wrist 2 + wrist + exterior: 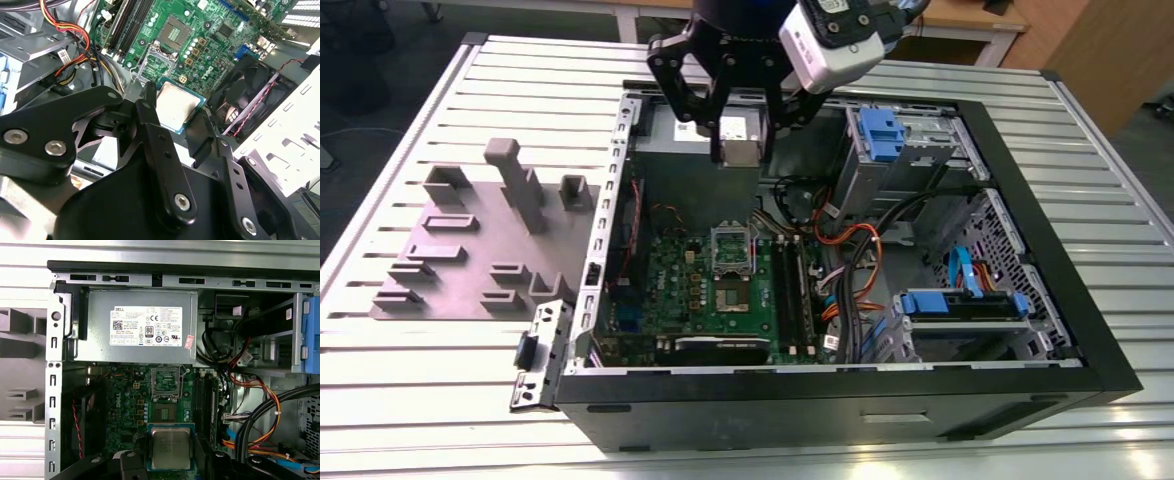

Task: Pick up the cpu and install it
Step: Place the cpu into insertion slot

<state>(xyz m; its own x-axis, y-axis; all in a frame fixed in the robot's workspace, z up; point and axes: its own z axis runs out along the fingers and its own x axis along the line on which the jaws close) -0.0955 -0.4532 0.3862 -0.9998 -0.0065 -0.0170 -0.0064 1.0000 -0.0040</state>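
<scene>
Gripper [742,143] is clamped on the cpu [742,154], which is held above the open computer case [854,410]. In the exterior view, the motherboard socket [734,293] lies at 6 o'clock from the cpu.

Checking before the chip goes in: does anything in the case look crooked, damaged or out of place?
Nothing stands out. The gripper holds the cpu squarely by its edges over the open case, and the motherboard socket lies open and unobstructed.
</scene>
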